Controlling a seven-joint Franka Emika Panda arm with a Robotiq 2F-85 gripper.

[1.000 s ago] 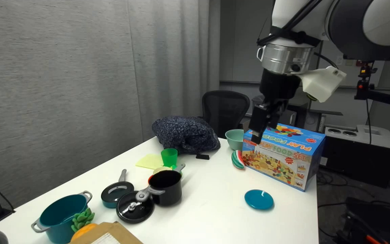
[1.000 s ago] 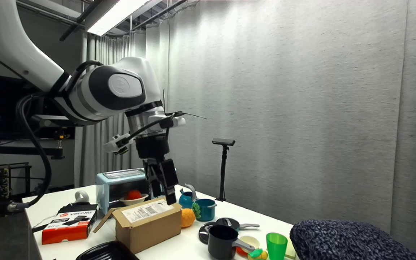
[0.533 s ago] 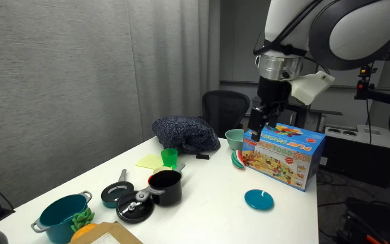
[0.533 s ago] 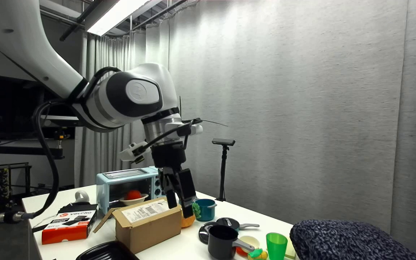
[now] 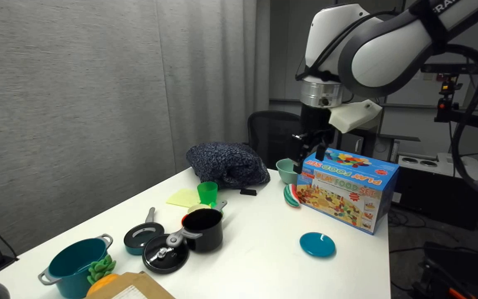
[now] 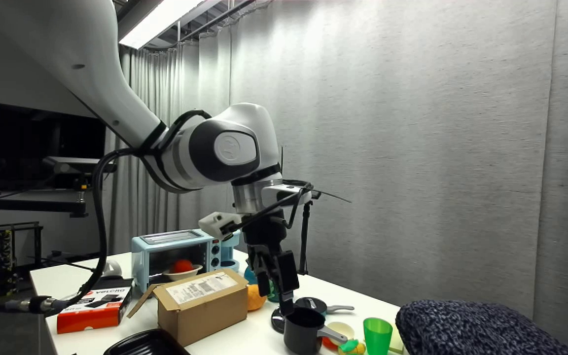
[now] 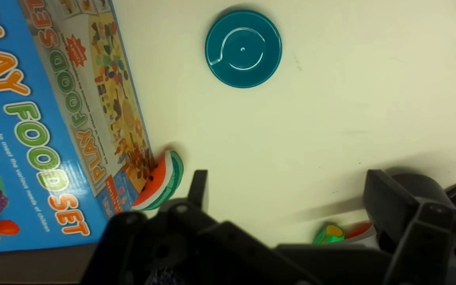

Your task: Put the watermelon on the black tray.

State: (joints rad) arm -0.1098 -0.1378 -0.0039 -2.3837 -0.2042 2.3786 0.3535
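The watermelon is a small toy wedge, red, white and green striped. In an exterior view the watermelon (image 5: 291,195) lies on the table against the left end of the play food box. In the wrist view the watermelon (image 7: 164,184) is just left of the left finger, outside the jaws. My gripper (image 7: 287,174) is wide open with nothing between its fingers. In both exterior views the gripper (image 5: 308,162) hangs above the table; it also shows over the pot area in an exterior view (image 6: 275,298). The black tray (image 6: 148,343) is partly cut off at the bottom edge of an exterior view.
The colourful box (image 5: 342,193) stands beside the watermelon, with a teal-green bowl (image 5: 287,171) behind. A teal disc (image 5: 317,244) lies nearer. A black pot (image 5: 203,229) and green cup (image 5: 208,192) stand to the left. A cardboard box (image 6: 202,305) stands beside the tray.
The arm has moved left in one exterior picture and right and down in the other, away from the cardboard box. The gripper stays open. The watermelon and other objects have not moved.
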